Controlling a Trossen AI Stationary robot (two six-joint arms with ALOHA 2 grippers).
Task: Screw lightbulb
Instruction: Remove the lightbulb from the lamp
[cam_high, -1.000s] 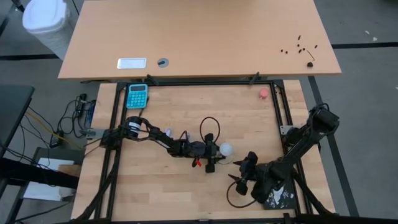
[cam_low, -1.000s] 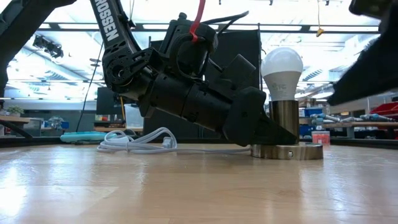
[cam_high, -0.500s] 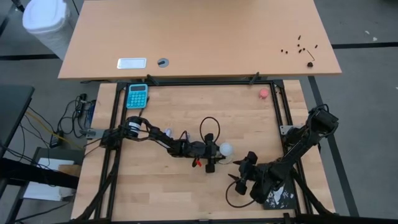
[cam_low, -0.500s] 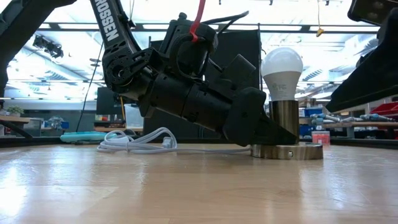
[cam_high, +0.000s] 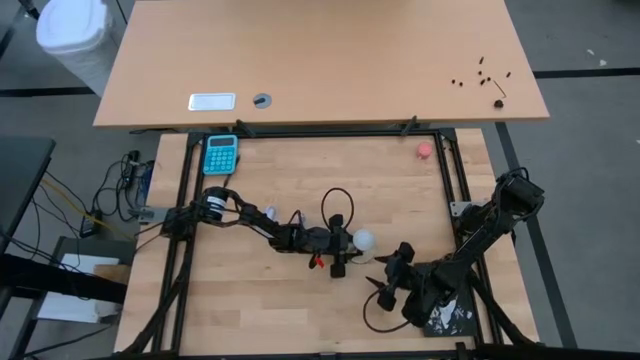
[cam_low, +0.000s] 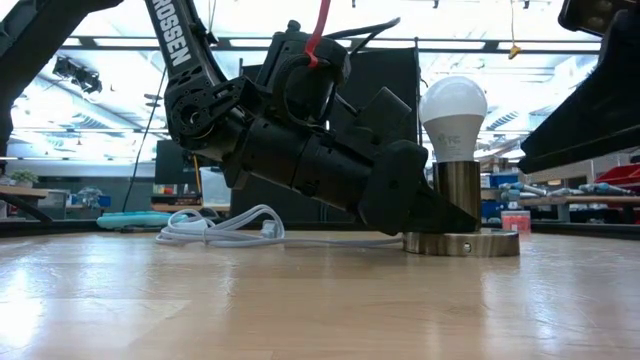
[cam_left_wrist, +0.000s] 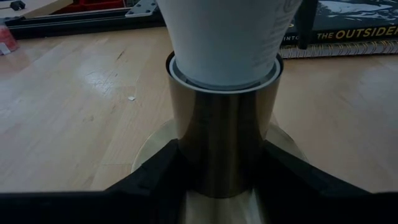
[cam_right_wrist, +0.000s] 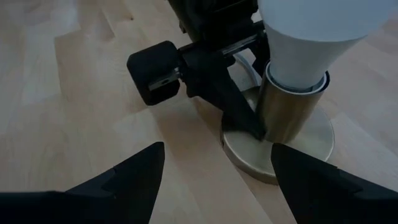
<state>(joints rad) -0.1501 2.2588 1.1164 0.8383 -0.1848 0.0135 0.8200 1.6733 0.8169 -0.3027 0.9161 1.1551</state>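
Note:
The white frosted lightbulb stands upright with its base in the silvery socket, whose round disc rests on the wooden table. My left gripper lies low on the table, shut on the socket's post; it also shows in the left wrist view. My right gripper is open and empty, a little to the near right of the bulb. In the right wrist view its fingers stand wide apart, short of the socket. My left gripper pinches the socket's upright metal post between its two fingers, just above the disc and below the bulb's neck. The fingers come nearly level from the table's left. The socket stands upright with its disc on the table.
The socket's white coiled cord lies behind the left arm. A black book lies at the near right under the right arm and also shows in the left wrist view. A teal calculator and a small pink round object lie at the far side.
My right arm has shifted slightly beside the bulb, staying open. The bulb, the socket and my left gripper have kept still.

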